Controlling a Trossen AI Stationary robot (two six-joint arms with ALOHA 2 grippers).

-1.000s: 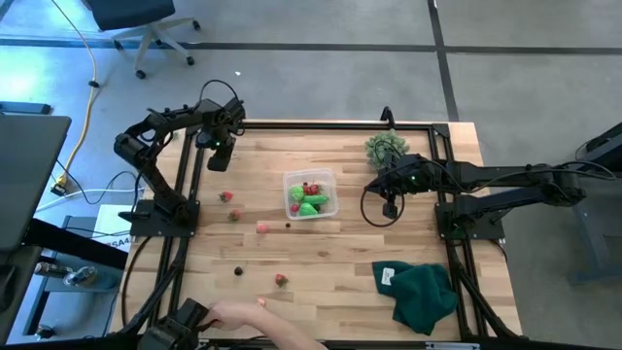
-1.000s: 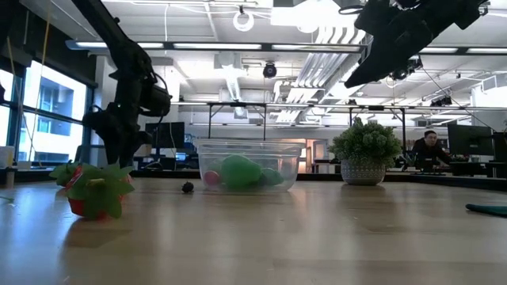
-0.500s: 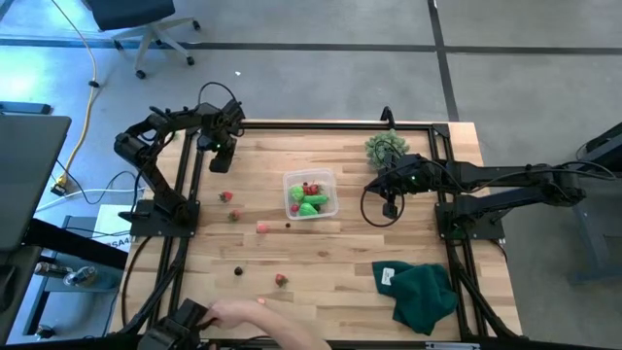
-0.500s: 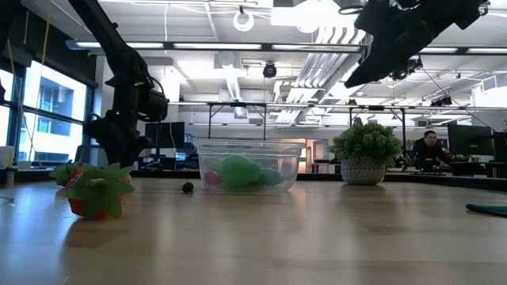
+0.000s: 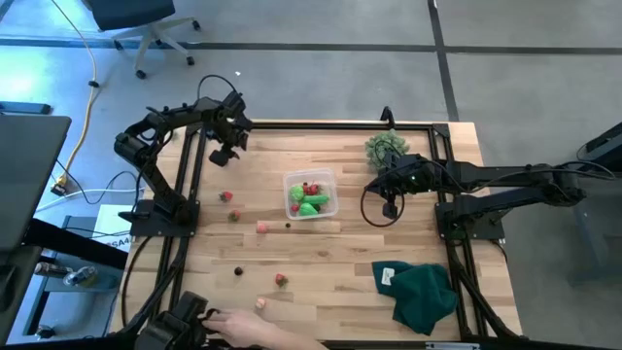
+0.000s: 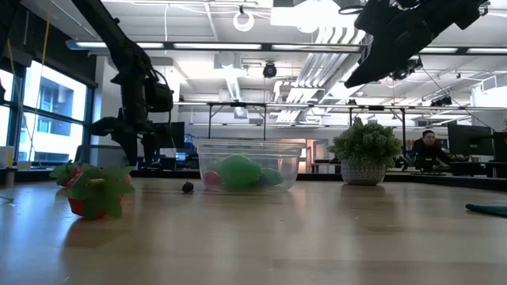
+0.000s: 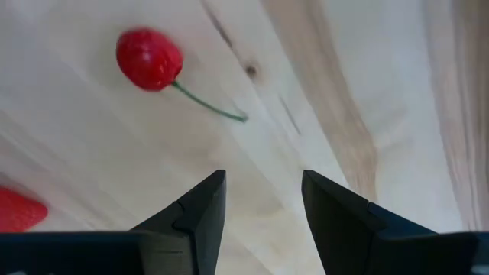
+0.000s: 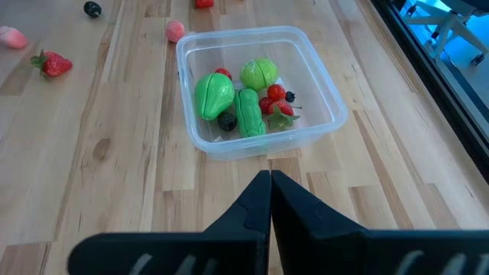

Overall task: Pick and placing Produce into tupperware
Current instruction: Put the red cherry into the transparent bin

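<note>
The clear tupperware stands mid-table and holds green and red produce. Loose produce lies to its left and toward the near edge: a red cherry with a green stem, a strawberry, a pink piece, dark berries and a red strawberry. My left gripper hangs open above bare wood at the far left, pointing down, with the cherry beyond its fingertips. My right gripper hovers shut, to the right of the tupperware.
A spiky potted plant stands at the far edge, right of the tupperware. A dark green cloth lies at the near right corner. A person's hand is at the near edge, next to a small pale piece.
My left gripper has rolled about its own axis and shifted a little toward the far right. The person's hand at the near edge is still there, beside a small pale piece on the wood.
</note>
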